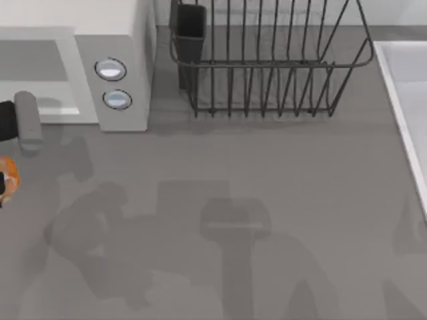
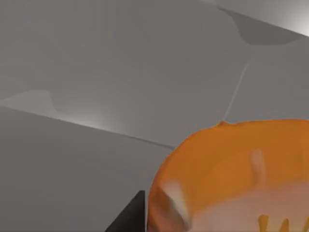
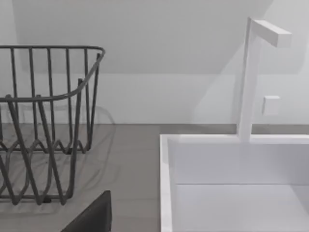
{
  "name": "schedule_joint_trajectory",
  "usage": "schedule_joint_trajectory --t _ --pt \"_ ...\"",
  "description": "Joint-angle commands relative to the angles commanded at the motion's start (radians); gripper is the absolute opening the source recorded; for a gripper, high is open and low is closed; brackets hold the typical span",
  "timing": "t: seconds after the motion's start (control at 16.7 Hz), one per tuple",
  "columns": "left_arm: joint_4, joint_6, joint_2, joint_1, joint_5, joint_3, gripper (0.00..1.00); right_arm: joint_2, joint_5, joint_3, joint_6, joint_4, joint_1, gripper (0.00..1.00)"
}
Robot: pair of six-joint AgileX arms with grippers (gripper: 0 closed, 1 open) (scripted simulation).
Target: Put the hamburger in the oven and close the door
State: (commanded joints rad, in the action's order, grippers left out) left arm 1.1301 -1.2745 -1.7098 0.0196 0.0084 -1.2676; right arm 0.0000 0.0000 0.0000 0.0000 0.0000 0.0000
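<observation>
The hamburger (image 1: 7, 175) is cut off by the top view's left edge, and the oven (image 1: 113, 60) runs off the left and top edges. In the left wrist view the hamburger (image 2: 236, 179) (very close) overflows the frame.

The orange-and-white hamburger (image 1: 8, 175) is seen at the table's left edge; the white oven (image 1: 113, 40) stands behind it, twin knobs shown.
</observation>
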Motion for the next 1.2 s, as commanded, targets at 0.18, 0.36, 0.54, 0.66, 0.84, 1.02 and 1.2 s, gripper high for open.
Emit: schedule_joint_trajectory --t 0.18,0.36,0.54,0.66,0.84,1.02,1.2 --pt "-0.062 0.051 -0.016 0.006 0.016 0.019 0.00 0.000 0.000 0.000 0.000 0.000 0.000 1.00" --pt "-0.220 0.163 -0.044 0.016 0.048 0.057 0.00 0.000 0.000 0.000 0.000 0.000 0.000 1.00" --pt "-0.474 0.321 -0.087 0.029 0.093 0.127 0.00 0.000 0.000 0.000 0.000 0.000 0.000 1.00" --pt "-0.694 0.448 -0.117 0.039 0.129 0.187 0.00 0.000 0.000 0.000 0.000 0.000 0.000 1.00" --pt "-1.061 0.646 -0.156 0.063 0.182 0.270 0.00 0.000 0.000 0.000 0.000 0.000 0.000 1.00" --pt "-1.397 0.830 -0.210 0.101 0.222 0.343 0.00 0.000 0.000 0.000 0.000 0.000 0.000 1.00" --pt "-1.670 0.983 -0.267 0.145 0.246 0.403 0.00 0.000 0.000 0.000 0.000 0.000 0.000 1.00"
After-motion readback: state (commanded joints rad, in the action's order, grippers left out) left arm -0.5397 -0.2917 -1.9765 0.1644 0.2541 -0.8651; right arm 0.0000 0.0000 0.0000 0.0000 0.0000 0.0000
